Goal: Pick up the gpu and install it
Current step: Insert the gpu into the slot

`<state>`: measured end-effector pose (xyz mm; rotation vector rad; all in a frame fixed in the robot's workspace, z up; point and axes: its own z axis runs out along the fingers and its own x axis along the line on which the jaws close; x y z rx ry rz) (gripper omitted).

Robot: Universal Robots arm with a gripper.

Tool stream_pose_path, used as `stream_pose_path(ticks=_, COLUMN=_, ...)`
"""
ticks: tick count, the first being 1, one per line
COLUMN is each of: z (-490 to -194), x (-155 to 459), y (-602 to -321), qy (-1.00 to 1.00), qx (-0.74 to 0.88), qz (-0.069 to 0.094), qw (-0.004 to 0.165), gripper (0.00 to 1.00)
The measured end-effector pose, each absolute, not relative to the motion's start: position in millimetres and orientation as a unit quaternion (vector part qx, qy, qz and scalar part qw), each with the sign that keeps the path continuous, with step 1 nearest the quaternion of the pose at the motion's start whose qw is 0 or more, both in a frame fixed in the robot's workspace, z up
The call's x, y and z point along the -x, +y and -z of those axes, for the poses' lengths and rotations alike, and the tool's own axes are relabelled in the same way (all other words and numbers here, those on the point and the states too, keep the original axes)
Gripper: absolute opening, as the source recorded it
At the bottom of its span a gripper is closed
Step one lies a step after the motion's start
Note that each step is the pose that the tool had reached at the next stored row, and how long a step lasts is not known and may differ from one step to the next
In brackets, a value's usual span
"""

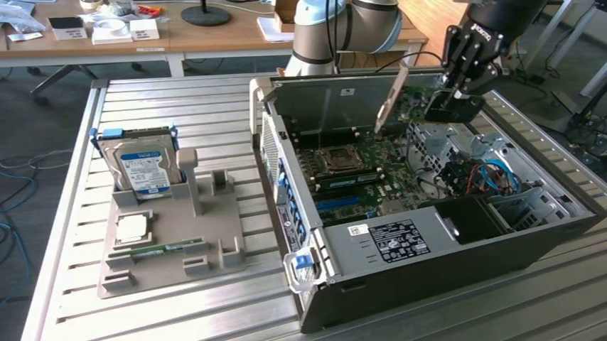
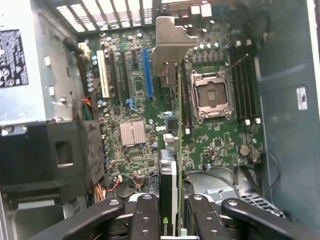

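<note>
The gpu [image 1: 396, 99] hangs above the open computer case [image 1: 427, 263], tilted, its long pale end bracket pointing down toward the motherboard [image 1: 356, 174]. My gripper [image 1: 453, 99] is shut on the card's far end. In the wrist view the gpu [image 2: 172, 150] appears edge-on, green board beside a black face, with its metal bracket [image 2: 172, 45] at the far end. The gripper [image 2: 172, 222] clamps it between two black fingers [image 2: 145, 215]. The card floats over the board between the blue slot [image 2: 148, 72] and the CPU socket [image 2: 210, 95], apart from both.
A grey holder [image 1: 204, 213] on the slatted metal table carries a hard drive [image 1: 142, 167], a processor chip [image 1: 133, 226] and a RAM stick [image 1: 156, 250]. Inside the case are a silver power supply [image 1: 470, 220] and blue and red cables [image 1: 484, 177]. Desks stand behind.
</note>
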<state>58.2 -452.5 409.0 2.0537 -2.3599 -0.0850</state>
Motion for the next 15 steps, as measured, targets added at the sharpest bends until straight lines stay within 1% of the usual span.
stream_pose_path(ticks=7, z=-408.8, x=-58.2, y=-452.5, qy=-0.718, qx=-0.695, qz=0.027, qw=0.007, gripper=0.27)
stream_pose_path(ticks=15, z=-408.8, x=-58.2, y=-452.5, qy=-0.715, qx=-0.699, qz=0.027, qw=0.008, gripper=0.27)
